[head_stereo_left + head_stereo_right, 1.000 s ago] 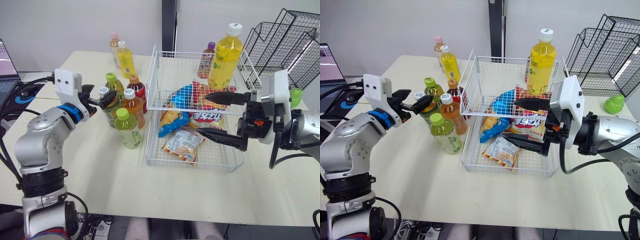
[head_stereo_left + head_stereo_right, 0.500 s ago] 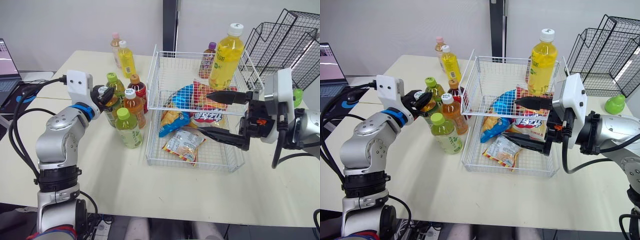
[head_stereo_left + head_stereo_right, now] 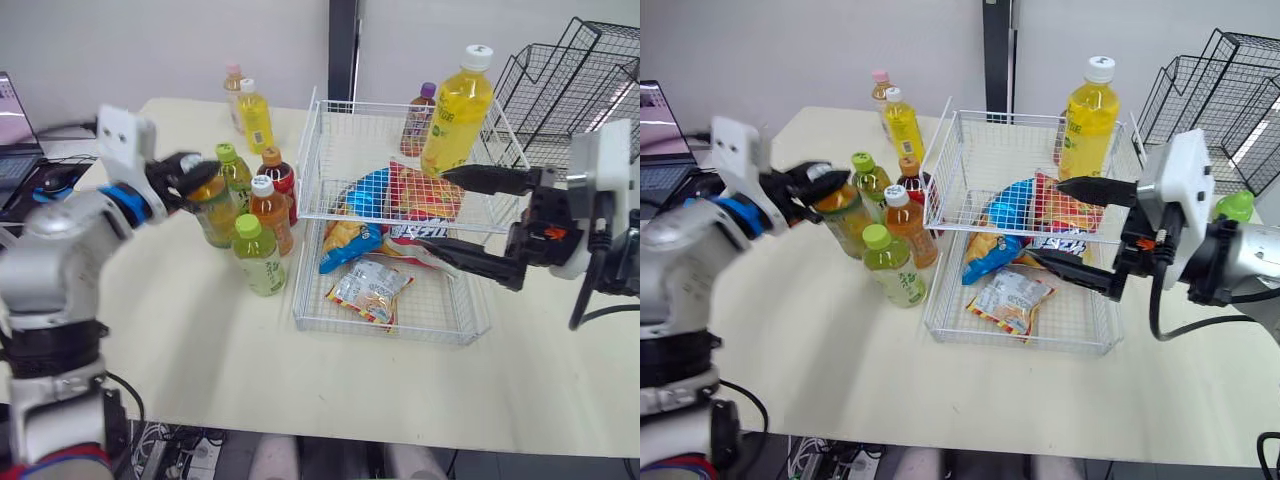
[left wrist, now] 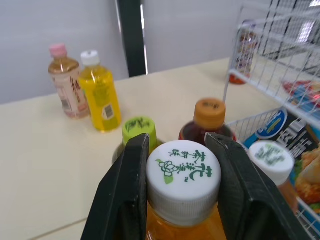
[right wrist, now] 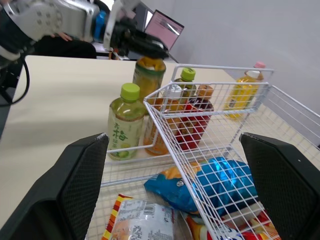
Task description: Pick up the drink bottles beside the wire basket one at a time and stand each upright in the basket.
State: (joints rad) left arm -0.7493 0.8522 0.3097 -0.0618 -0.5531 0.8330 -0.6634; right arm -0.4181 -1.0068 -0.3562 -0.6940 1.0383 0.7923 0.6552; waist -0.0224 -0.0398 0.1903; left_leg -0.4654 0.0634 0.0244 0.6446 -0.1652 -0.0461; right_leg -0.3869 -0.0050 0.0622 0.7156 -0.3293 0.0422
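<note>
A: What is the largest thing here?

B: The table (image 3: 200,350). The basket (image 3: 400,320) of white wire stands in the middle of it, and snack bags (image 3: 368,285) lie inside the basket. A black rack (image 3: 590,70) is beyond the basket's far right corner, a little apart.

A: Where are the bottles?

B: The big yellow bottle (image 3: 455,115) stands upright at the basket's far right corner. I cannot tell if it is inside the wire or just behind it. A purple-cap bottle (image 3: 416,120) stands at the basket's far wall. Left of the basket a group stands upright, close together. The green-cap bottle (image 3: 258,260) is nearest the front. The orange bottle (image 3: 270,215) and the dark bottle (image 3: 278,175) are just beside the basket's left wall. A second green cap (image 3: 234,170) is one place further from the basket. Near the basket's far left corner stand a small yellow bottle (image 3: 253,118) and a pink one (image 3: 232,85).

A: What does the left gripper (image 3: 197,168) do?

B: It is left of the basket, at the outer side of the group. Its two fingers press on the white cap (image 4: 183,180) of the amber bottle (image 3: 213,210), one on each side. This bottle leans a little. I cannot tell if its bottom touches the table.

A: And the right gripper (image 3: 434,208)?

B: It is over the basket's right half. The fingers are spread wide and hold nothing. The upper one is above the rim, and the lower one is seen over the snack bags.
</note>
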